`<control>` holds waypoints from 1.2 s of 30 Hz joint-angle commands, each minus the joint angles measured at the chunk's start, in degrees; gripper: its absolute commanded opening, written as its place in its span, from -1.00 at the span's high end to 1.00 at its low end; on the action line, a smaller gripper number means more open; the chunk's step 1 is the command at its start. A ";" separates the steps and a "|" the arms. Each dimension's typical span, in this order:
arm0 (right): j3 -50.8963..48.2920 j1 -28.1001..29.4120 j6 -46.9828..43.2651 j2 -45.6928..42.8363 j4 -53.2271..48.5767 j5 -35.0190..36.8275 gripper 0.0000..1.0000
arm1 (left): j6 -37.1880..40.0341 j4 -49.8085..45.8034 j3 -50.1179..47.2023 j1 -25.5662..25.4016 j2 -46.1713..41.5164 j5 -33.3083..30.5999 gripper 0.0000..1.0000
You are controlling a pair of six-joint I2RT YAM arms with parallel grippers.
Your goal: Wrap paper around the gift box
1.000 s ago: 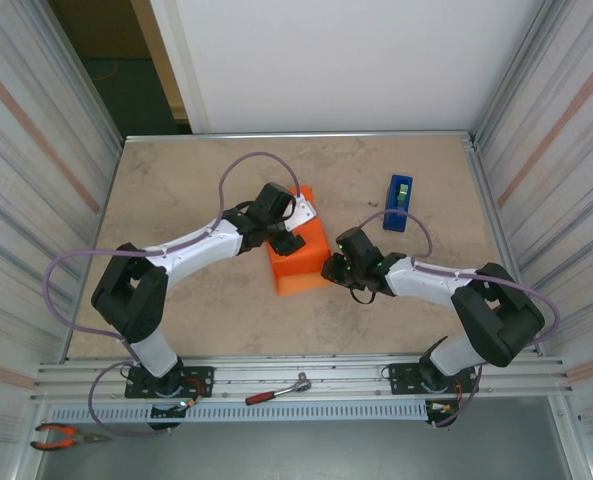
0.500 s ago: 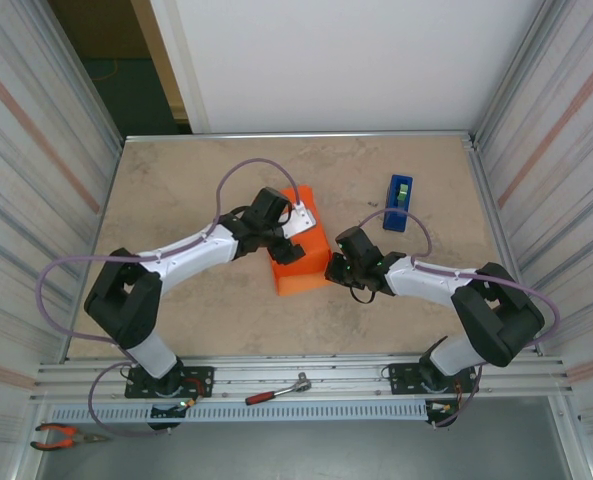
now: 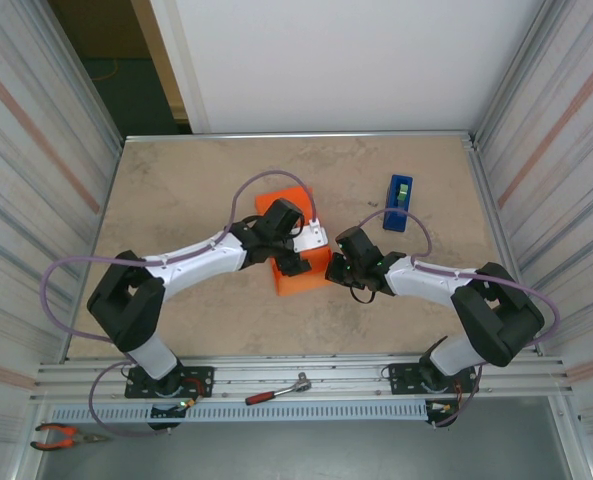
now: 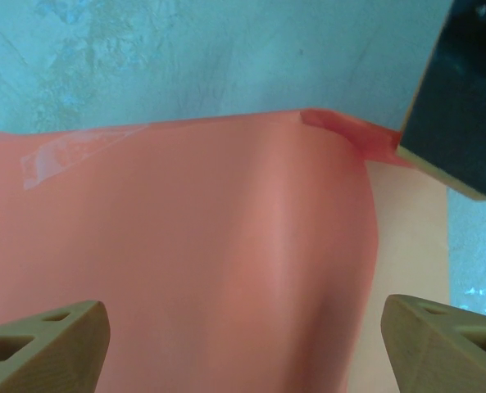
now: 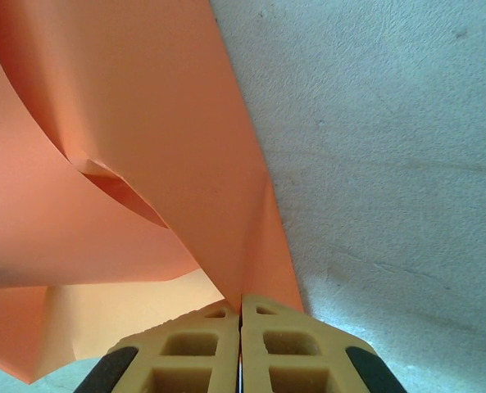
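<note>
Your left gripper [image 4: 244,319] spread over the gift box [image 3: 296,283]; right gripper [image 5: 242,307] pinching the paper [image 5: 144,123]; tugging may drag the unpinned box.

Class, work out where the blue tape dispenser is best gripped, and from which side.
Probably mid-body, from above, with the jaws closing across its narrow width: the blue tape dispenser is long and slim, and its long axis runs near to far.

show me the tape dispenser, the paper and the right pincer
tape dispenser [image 3: 398,208], top view, its blue body
paper [image 5: 144,98], right wrist view, flat orange sheet
right pincer [image 5: 241,315], right wrist view, between its shut fingertips
</note>
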 commanded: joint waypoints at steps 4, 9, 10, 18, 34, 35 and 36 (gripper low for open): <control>1.03 -0.67 -0.61 0.31 -0.88 0.04 0.87 | 2.90 -1.16 -1.63 0.14 0.30 -3.88 -0.73; 1.03 -0.81 -0.61 0.42 -0.73 -0.05 0.89 | 2.65 -1.47 -2.44 0.22 0.45 -5.54 -0.73; 0.94 -0.83 -0.61 0.48 -0.65 -0.05 0.89 | 2.61 -1.29 -2.68 0.15 0.59 -5.86 -0.73; 0.76 -0.90 -0.53 0.30 -0.38 -0.44 0.91 | 2.23 3.45 -6.16 0.14 1.03 -11.34 -0.60; -0.02 -1.53 1.42 -0.62 3.50 -3.75 1.00 | 1.67 6.79 -8.77 -1.24 2.72 -13.93 -0.36; -0.48 -1.73 1.95 -0.92 4.52 -4.24 1.00 | 1.60 6.83 -8.94 -1.39 2.71 -13.76 -0.36; -0.78 -1.98 2.33 -1.14 5.41 -4.83 1.00 | 1.54 6.85 -9.11 -1.44 2.66 -13.66 -0.36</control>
